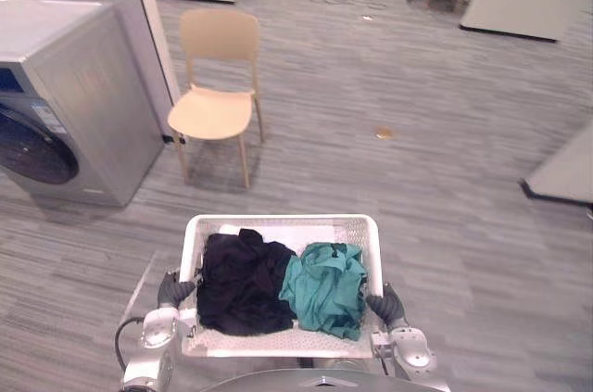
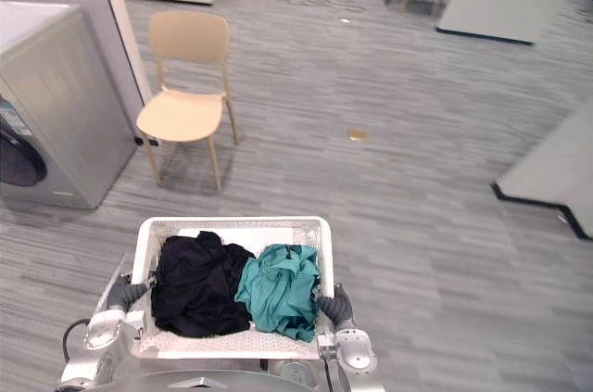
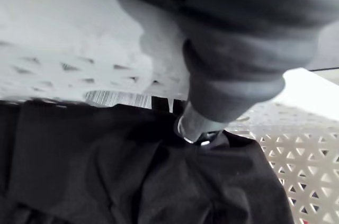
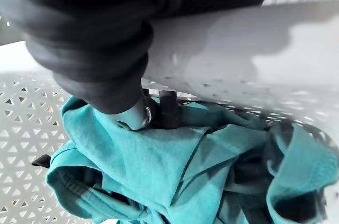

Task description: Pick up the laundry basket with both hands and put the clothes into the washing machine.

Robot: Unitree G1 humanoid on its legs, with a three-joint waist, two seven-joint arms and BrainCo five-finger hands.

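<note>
The white perforated plastic laundry basket (image 1: 278, 221) was held clear of the grey striped floor (image 1: 445, 188), level in front of the robot, so the load could be carried without spilling. The left hand (image 1: 172, 290) gripped the left wall and the right hand (image 1: 386, 304) the right wall. Each wrist view showed fingers (image 3: 192, 126) hooked through a handle slot.

Contents: a crumpled black garment (image 1: 239, 283) on the left, touching a crumpled teal garment (image 1: 326, 285) on the right.

The silver-grey front-loading washing machine (image 1: 65, 105) stood well apart at front left, beside a beige plastic chair (image 1: 215, 105). Judged: transfer not yet begun.
</note>
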